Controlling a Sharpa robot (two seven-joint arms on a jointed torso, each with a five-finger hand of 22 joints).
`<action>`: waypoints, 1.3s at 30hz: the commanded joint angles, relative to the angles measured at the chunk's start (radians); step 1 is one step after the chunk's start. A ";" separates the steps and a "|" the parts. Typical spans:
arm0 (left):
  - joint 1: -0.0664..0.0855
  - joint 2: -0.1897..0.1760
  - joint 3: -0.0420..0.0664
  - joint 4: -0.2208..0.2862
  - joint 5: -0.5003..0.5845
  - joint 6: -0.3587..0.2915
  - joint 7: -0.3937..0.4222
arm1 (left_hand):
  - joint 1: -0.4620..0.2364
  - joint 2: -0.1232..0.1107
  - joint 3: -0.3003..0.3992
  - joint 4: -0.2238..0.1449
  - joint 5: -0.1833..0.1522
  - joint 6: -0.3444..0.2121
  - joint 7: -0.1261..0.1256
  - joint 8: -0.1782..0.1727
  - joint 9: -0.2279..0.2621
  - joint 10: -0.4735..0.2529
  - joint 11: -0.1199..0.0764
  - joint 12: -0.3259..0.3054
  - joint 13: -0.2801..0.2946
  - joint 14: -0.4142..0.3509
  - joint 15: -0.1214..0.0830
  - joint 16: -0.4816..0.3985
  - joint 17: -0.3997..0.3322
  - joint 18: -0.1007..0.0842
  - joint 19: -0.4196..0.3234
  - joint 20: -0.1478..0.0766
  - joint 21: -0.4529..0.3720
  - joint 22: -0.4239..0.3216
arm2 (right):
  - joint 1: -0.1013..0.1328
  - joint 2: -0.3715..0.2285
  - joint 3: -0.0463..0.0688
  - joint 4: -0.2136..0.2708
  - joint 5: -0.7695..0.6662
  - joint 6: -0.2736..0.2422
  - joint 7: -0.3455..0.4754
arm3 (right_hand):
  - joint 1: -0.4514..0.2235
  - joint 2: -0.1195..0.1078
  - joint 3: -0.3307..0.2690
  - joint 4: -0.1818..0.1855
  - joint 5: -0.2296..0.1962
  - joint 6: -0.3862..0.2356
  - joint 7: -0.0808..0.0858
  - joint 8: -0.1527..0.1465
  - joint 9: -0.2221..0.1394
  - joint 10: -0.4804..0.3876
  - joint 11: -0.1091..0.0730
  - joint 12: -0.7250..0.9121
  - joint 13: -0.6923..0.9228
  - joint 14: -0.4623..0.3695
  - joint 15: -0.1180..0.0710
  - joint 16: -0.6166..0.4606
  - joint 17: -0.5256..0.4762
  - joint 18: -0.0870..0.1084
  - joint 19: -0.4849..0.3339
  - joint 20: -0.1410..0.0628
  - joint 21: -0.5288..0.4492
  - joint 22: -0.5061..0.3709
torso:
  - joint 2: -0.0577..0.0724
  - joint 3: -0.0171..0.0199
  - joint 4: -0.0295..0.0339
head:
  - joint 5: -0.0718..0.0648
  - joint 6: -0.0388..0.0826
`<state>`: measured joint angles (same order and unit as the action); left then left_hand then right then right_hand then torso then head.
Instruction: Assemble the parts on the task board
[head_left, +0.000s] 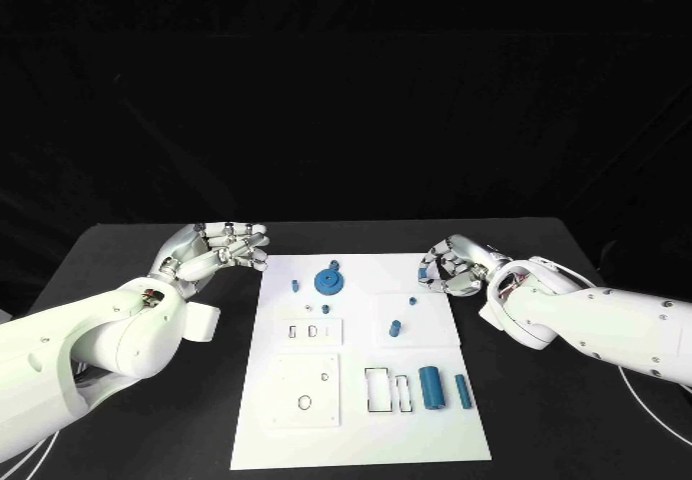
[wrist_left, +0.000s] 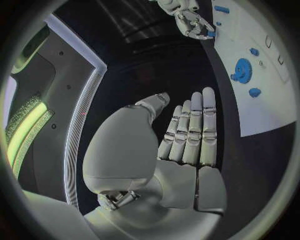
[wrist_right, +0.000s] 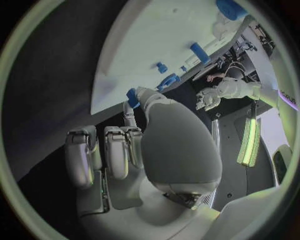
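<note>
Task board (head_left: 361, 420) flat at worktop (head_left: 144, 250) centre, long edges running near to far. Blue gear (head_left: 330, 279) seated toward far edge of board, small blue pieces (head_left: 326, 309) beside it; short blue peg (head_left: 394, 326) mid-board. Two blue cylinders (head_left: 430, 386) lying loose near right edge, next to empty rectangular slots (head_left: 376, 389); round and oval openings in near-left panel (head_left: 306, 389) unfilled. Judged: early stage, most insertions outstanding.

Left hand (head_left: 224, 250) off far-left corner of board, fingers extended and together, holding nothing. Right hand (head_left: 450, 268) at far-right edge, fingers curled, pinching small blue part (wrist_right: 132, 96) between thumb and finger; part just above board edge, not yet seated.
</note>
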<state>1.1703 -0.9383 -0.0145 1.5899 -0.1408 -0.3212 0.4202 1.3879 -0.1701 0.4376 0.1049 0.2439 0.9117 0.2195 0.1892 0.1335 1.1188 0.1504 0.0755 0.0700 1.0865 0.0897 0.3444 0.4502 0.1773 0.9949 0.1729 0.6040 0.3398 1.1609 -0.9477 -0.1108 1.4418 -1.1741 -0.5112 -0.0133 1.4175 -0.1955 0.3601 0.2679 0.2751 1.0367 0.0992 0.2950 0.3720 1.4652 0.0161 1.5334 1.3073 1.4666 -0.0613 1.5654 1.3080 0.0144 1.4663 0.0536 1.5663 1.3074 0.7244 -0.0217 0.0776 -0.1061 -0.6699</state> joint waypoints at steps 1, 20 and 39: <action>0.001 0.001 0.001 0.001 -0.003 0.017 0.003 | -0.007 -0.004 0.004 0.000 -0.003 0.006 -0.002 -0.001 -0.002 0.003 0.001 0.001 -0.001 -0.005 -0.002 0.006 0.001 0.001 -0.006 -0.002 0.006 0.001 | 0.005 -0.001 0.001 0.047 -0.005 -0.042 -0.059 | -0.008 0.000 -0.001 0.006 0.007 0.018 -0.018 0.013 0.014 0.082 -0.007 0.007 0.237 0.104 -0.007 0.005 0.263 -0.014 0.104 -0.010 0.004 0.263 | -0.001 -0.0007 -0.0009 | 0.003 -0.002; 0.001 0.010 0.000 -0.005 -0.002 0.018 0.000 | -0.006 -0.003 0.007 -0.001 -0.003 0.006 -0.003 -0.001 -0.001 0.004 0.000 0.001 0.000 -0.007 -0.003 0.008 0.003 0.001 -0.008 -0.002 0.010 0.004 | 0.018 0.133 -0.005 0.246 -0.175 -0.048 -0.275 | -0.016 0.006 0.003 0.009 0.009 0.016 -0.020 0.019 0.017 0.084 -0.009 0.010 0.239 0.104 -0.008 0.005 0.263 -0.014 0.104 -0.012 0.004 0.263 | -0.005 -0.0039 0.0015 | 0.027 -0.016; 0.001 0.017 0.000 -0.008 -0.002 0.022 -0.002 | -0.006 -0.003 0.008 -0.001 -0.003 0.007 -0.003 0.000 -0.001 0.005 0.000 0.002 0.000 -0.008 -0.003 0.009 0.005 0.001 -0.010 -0.002 0.013 0.006 | -0.048 0.280 -0.016 0.212 -0.321 -0.021 -0.399 | -0.015 0.005 0.005 0.005 0.009 0.015 -0.021 0.024 0.019 0.085 -0.011 0.011 0.240 0.104 -0.009 0.005 0.263 -0.014 0.104 -0.013 0.004 0.263 | -0.005 -0.0035 0.0029 | 0.044 -0.035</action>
<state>1.1702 -0.9235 -0.0149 1.5803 -0.1410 -0.3183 0.4135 1.3879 -0.1701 0.4403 0.1021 0.2439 0.9116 0.2195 0.1893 0.1335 1.1188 0.1504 0.0755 0.0700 1.0865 0.0898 0.3483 0.4539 0.1774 0.9935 0.1715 0.6107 0.3449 1.1159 -0.6715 -0.1271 1.6563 -1.4408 -0.5533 -0.3764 1.4029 -0.1998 0.3638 0.2717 0.2801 1.0346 0.0971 0.3122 0.3726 1.4688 0.0126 1.5411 1.3081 1.4665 -0.0610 1.5654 1.3076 0.0143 1.4662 0.0466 1.5663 1.3079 0.7180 -0.0257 0.0794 -0.0628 -0.7030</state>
